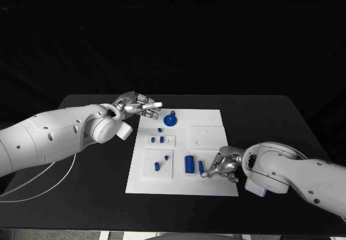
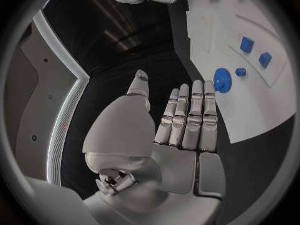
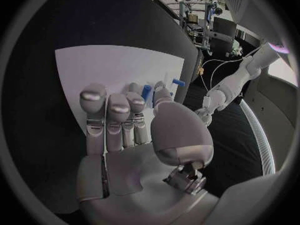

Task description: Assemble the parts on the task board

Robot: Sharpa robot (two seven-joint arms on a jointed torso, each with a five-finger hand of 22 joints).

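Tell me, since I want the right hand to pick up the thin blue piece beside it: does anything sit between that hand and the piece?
Nothing visible does. In the head view the right hand sits at the task board's right edge, and the thin blue piece lies just beside its fingertips on the white board. The larger blue cylinder lies on the piece's far side.

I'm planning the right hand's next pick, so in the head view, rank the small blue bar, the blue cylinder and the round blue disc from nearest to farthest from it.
1. Small blue bar, just beside the right hand.
2. Blue cylinder, one step further toward the board's middle.
3. Round blue disc, at the board's far end by the left hand.
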